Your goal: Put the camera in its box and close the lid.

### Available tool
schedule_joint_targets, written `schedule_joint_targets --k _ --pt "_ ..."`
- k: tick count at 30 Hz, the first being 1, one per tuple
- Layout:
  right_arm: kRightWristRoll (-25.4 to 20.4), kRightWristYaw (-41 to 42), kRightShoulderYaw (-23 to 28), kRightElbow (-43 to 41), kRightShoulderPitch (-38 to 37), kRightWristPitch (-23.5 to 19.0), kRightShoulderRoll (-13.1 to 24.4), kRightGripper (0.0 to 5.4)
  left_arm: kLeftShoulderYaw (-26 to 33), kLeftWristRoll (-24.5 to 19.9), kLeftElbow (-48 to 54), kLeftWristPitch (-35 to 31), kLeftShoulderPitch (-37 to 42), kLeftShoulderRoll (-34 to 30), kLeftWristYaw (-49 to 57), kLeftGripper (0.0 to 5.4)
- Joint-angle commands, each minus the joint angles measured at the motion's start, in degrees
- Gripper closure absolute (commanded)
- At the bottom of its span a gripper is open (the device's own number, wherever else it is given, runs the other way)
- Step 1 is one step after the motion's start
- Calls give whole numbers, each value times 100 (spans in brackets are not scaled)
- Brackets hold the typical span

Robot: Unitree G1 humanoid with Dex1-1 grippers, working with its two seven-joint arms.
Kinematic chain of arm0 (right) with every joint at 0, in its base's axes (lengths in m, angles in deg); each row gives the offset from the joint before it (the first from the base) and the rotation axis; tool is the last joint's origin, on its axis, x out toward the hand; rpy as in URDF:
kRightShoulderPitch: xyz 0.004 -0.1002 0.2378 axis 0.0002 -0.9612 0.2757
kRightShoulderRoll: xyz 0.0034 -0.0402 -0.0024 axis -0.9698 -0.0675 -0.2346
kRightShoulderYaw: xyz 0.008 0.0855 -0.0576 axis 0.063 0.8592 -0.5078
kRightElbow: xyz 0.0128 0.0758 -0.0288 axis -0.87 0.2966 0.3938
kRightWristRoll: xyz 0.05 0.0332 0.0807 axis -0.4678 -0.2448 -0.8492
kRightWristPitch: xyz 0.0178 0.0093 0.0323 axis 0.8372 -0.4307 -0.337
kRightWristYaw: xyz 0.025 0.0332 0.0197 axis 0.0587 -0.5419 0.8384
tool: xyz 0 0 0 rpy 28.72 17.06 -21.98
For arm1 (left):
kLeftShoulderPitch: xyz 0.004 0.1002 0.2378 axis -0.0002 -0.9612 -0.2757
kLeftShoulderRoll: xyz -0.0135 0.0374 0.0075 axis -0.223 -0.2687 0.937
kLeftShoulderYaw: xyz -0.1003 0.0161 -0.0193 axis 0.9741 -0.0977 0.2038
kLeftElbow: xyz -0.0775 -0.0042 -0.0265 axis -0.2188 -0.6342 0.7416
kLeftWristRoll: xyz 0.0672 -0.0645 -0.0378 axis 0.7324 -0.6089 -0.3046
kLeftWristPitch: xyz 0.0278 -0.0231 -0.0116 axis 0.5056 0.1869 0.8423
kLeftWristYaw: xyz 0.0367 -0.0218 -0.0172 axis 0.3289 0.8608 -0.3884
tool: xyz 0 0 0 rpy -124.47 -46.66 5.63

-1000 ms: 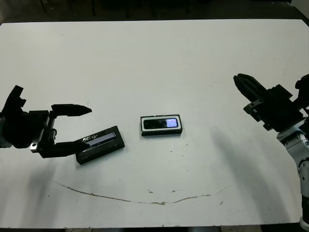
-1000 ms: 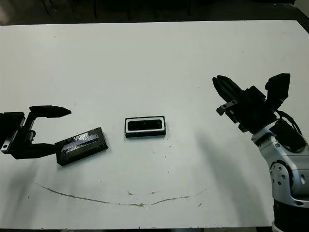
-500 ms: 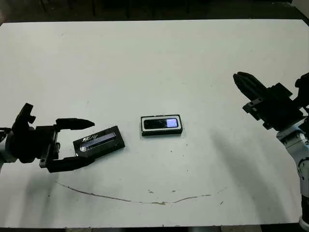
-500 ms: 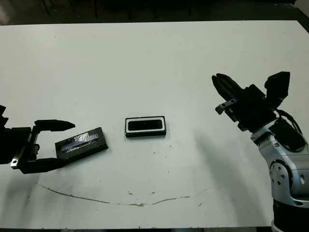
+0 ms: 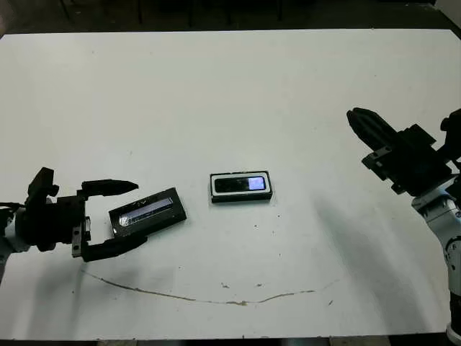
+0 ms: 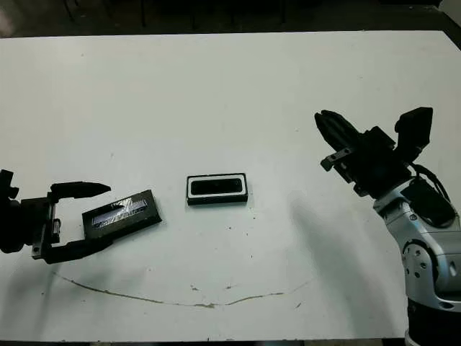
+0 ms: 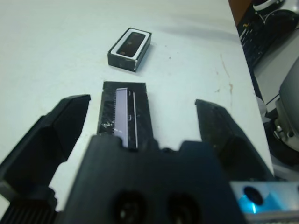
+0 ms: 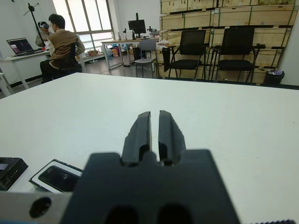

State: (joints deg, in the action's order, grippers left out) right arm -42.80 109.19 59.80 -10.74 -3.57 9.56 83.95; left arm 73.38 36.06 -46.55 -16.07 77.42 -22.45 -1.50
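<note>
The left gripper [image 5: 121, 215] had its two black fingers spread wide, one tip above and one below the near end of the lid [image 5: 147, 211], which lay flat on the white table [image 5: 230, 94] between them; from the head views I could not tell whether either finger touched it, and in the left wrist view the fingers stood clear on both sides of the lid's edges. The lid was a flat black cover with a silvery-purple stripe along its length and white printing at one end, lying slightly askew, its far end pointing toward the box [image 5: 241, 187]. The box sat near the middle of the table, a short way to the right of the lid and apart from it, with black outer walls and a white rim showing. The camera [image 5: 242, 184] lay inside it, a slim black slab with a bluish-white reflection at its right-hand end, filling the tray almost wholly. The box was open, with the lid not on it. The right gripper [image 8: 154, 131] was held up above the table well to the right of the box, its fingers pressed nearly together with only a thin slit between them and nothing in them. A thin brownish curved mark [image 5: 216, 292] ran across the table's near part, below both lid and box
</note>
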Motion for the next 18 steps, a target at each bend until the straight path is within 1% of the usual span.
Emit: schedule_joint_targets --k 1,8,11,14,18 --pt "23 -9 6 -34 -127 -69 27 540 -61 56 -121 -7 -90 -10 -52 1" --pt "-30 -46 12 -64 -124 -130 16 540 -128 109 -245 -139 -32 -79 -82 1" --pt "-16 -50 3 -78 -137 -118 25 540 -195 64 -507 -186 64 -29 -239 1" --pt "-18 -3 3 -44 -141 -55 12 540 -259 124 -691 -219 125 -17 -253 1" --pt "-6 -57 -7 -106 -152 -118 24 540 -365 125 -1077 -170 327 33 -502 1"
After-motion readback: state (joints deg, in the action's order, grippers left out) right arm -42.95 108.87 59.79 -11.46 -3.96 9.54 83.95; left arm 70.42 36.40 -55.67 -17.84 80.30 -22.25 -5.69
